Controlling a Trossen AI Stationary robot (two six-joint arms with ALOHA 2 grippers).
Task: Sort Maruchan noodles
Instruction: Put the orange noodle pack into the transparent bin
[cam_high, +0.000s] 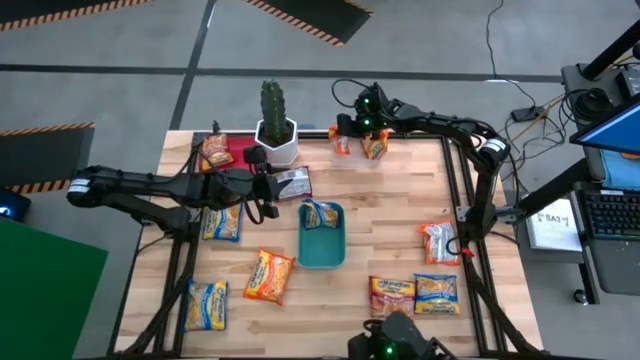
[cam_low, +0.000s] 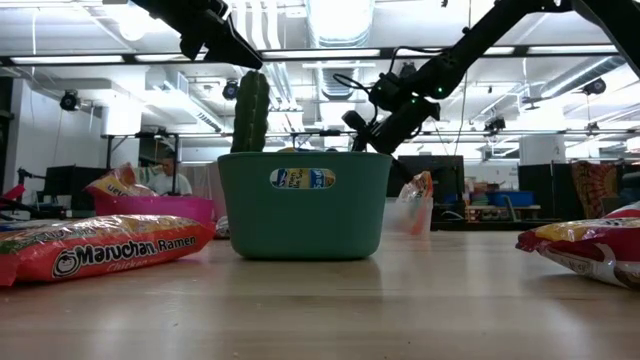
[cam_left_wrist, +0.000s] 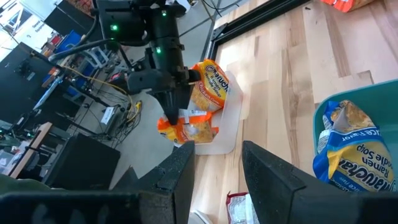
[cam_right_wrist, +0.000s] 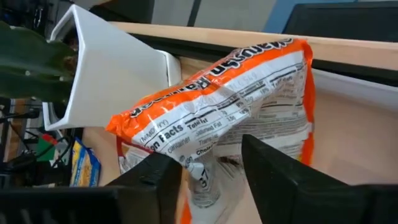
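The right gripper (cam_high: 365, 125) is poised at the table's far edge, directly above an orange packet (cam_right_wrist: 217, 124) in the clear tray (cam_left_wrist: 230, 134), fingers parted astride it; whether it is gripped cannot be told. A second orange packet (cam_high: 376, 146) leans alongside. The cactus (cam_high: 272, 105) stands left. The left gripper (cam_high: 268, 188) is held part-open, empty, near the green tray (cam_high: 322, 258).
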